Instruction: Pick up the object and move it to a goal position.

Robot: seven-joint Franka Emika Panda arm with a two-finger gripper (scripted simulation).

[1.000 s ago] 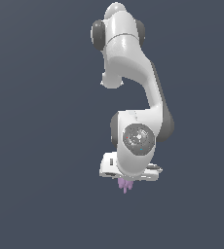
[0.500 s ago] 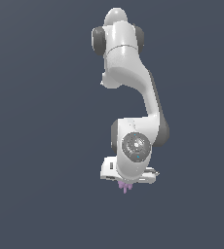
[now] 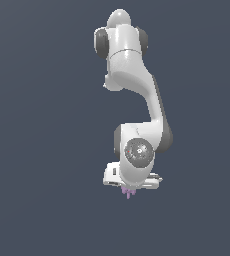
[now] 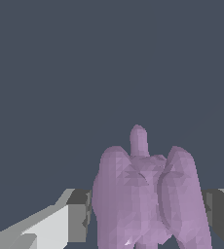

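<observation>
Your tool [image 3: 129, 190] stays clamped on the purple object [image 4: 145, 199]; the arm has drifted slightly, but transport has not begun.

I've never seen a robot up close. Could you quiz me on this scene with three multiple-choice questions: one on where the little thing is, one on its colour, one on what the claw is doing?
1. Where is the object?
A. between the gripper's two fingers
B. lying far from the arm
C. on top of the arm's shoulder

2. What colour is the object?
A. bright green
B. pale purple
C. orange

3. What is the gripper's state?
A. wide open with nothing in it
B. out of sight in both views
C. closed on the object

Answers:
1 A: in the wrist view the object sits between the fingers, and in the exterior view it pokes out just below the gripper.
2 B: both views show it as a lumpy pale purple shape.
3 C: a finger stands at each side of the object, apparently against it, and nothing shows beneath it.
</observation>
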